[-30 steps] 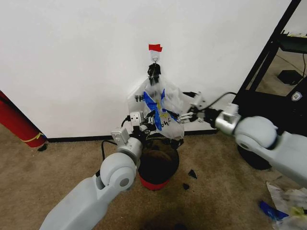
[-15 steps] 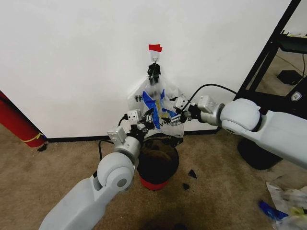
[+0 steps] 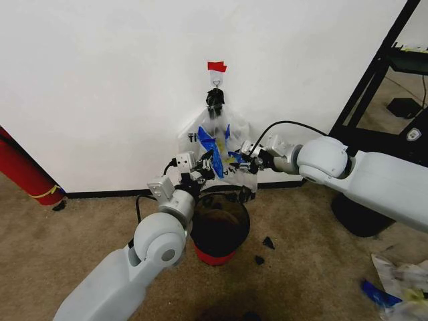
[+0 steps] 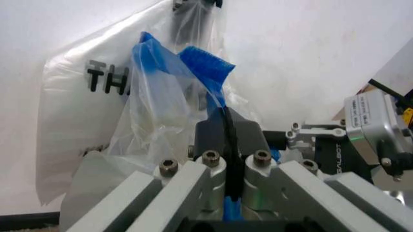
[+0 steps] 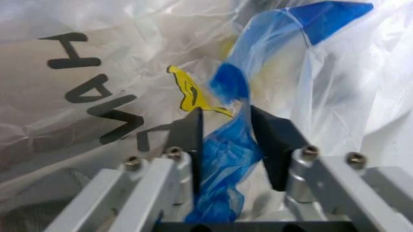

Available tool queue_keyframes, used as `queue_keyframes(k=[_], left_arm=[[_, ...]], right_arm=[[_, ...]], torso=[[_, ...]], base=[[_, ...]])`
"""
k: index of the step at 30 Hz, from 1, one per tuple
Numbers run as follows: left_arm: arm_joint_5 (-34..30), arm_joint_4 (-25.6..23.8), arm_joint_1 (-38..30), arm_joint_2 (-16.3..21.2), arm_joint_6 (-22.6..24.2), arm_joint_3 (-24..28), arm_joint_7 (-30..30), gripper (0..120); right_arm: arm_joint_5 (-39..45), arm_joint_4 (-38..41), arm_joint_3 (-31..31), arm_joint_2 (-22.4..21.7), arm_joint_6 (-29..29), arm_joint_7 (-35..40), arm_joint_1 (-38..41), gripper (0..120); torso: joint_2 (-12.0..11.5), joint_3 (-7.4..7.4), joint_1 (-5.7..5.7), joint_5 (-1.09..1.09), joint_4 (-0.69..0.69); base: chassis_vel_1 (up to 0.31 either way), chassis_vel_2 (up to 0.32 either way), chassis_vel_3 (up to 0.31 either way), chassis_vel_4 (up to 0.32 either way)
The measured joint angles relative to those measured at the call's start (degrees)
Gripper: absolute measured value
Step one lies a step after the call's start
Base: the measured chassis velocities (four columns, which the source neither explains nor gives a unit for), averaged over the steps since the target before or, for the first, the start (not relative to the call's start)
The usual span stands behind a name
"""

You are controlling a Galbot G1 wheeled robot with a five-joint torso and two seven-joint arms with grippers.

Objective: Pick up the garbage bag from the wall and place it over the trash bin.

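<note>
Wall (image 3: pixel 100 80) at 12 o'clock. Trash bin (image 3: pixel 221 231) below hook. Garbage bag (image 3: pixel 224 144) hangs on hook. Left gripper (image 4: pixel 227 145) clamped on 1 blue handle; right gripper (image 5: pixel 226 140) jaws apart, blue strip between. Advice: close right fully, lift both evenly.

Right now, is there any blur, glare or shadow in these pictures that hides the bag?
Head view: the garbage bag hangs sharp, evenly lit, with a soft shadow on the wall. Left wrist view: the near fingers are soft, the print readable. Right wrist view: plastic sheen, no blinding glare.
</note>
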Motion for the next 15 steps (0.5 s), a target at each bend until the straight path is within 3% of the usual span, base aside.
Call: queue_keyframes(k=[7,13,15], left_arm=[[-0.1,0.0,0.1,0.1,0.0,0.0,0.0,0],[-0.1,0.1,0.4,0.5,-0.1,-0.2,0.0,0],[0.0,0.2,0.7,0.6,-0.2,-0.3,0.0,0]], right_arm=[[0.4,0.0,2.7,0.0,0.7,0.8,-3.5,0],[1.8,0.4,6.5,-0.3,2.5,4.1,-8.8,0],[4.9,1.0,11.7,-0.5,4.0,6.8,-14.6,0]], torso=[[0.0,0.0,0.0,0.0,0.0],[0.0,0.0,0.0,0.0,0.01],[0.0,-0.01,0.0,0.01,0.0]], base=[[0.0,0.0,0.0,0.0],[0.0,0.0,0.0,0.0],[0.0,0.0,0.0,0.0]])
